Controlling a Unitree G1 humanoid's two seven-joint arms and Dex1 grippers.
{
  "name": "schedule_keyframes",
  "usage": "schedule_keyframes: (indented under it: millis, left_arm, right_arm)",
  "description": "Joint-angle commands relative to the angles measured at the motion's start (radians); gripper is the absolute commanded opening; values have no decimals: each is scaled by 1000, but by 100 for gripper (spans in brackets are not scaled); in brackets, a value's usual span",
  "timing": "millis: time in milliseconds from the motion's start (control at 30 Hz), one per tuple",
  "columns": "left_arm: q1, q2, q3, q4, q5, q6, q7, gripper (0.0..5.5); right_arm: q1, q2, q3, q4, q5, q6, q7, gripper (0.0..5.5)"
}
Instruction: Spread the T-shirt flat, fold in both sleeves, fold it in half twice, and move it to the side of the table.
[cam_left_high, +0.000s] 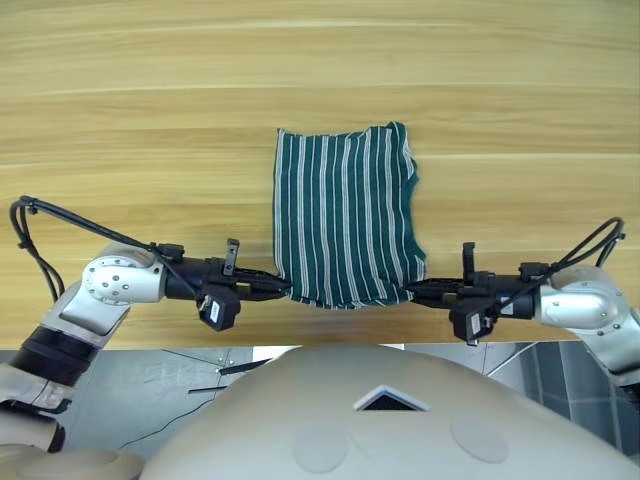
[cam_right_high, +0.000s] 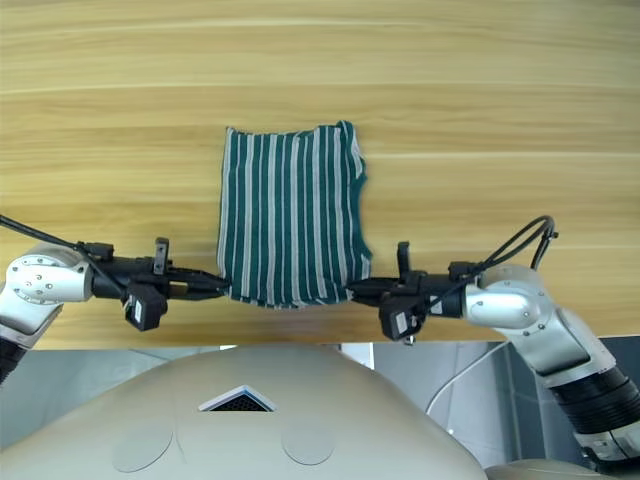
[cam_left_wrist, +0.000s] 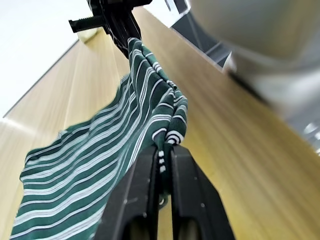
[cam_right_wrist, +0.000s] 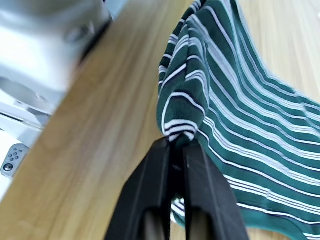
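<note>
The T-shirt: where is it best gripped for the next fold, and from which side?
Grip the T-shirt at its two near corners, one from each side. It lies as a broad, roughly square folded piece, and its layers bunch at those corners; the left gripper and right gripper are shut there.

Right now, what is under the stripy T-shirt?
The T-shirt lies on the wooden table, which shows all around it. Whatever else might be beneath is covered by the cloth.

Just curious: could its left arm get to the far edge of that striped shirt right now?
Probably not yet: the left gripper is shut on a near corner of the T-shirt, though nothing stands in its way.
</note>
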Motion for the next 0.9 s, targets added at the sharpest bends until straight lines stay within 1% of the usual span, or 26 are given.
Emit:
schedule_keyframes:
  millis: [33, 133, 233, 433, 567, 667, 867, 900]
  left_arm:
    - [57, 57, 19, -51, -54, -23, -25, 15]
    - [99, 96, 28, -105, -116, -40, -43, 15]
    - [92, 85, 50, -81, -128, -32, -43, 15]
    - [-31, -36, 138, 72, -124, 29, 27, 15]
    - [-155, -154, 188, 135, -105, 103, 111, 15]
    - [-247, -231, 195, 214, -22, 116, 160, 15]
    - [-395, -343, 193, 362, 96, 108, 226, 15]
    - [-436, -365, 185, 420, 144, 100, 247, 15]
  right_arm:
    - [78, -53, -64, -59, 81, -76, 22, 11]
    - [135, -88, -122, -99, 161, -128, 40, 11]
    - [139, -89, -169, -95, 192, -130, 41, 11]
    - [-49, 17, -167, -26, 179, 14, -16, 11]
    - [-177, 97, -167, 19, 163, 132, -66, 11]
    - [-260, 150, -151, 66, 95, 198, -108, 11]
    - [-420, 270, -65, 228, -150, 288, -221, 11]
    - [-445, 291, -46, 260, -194, 295, -240, 11]
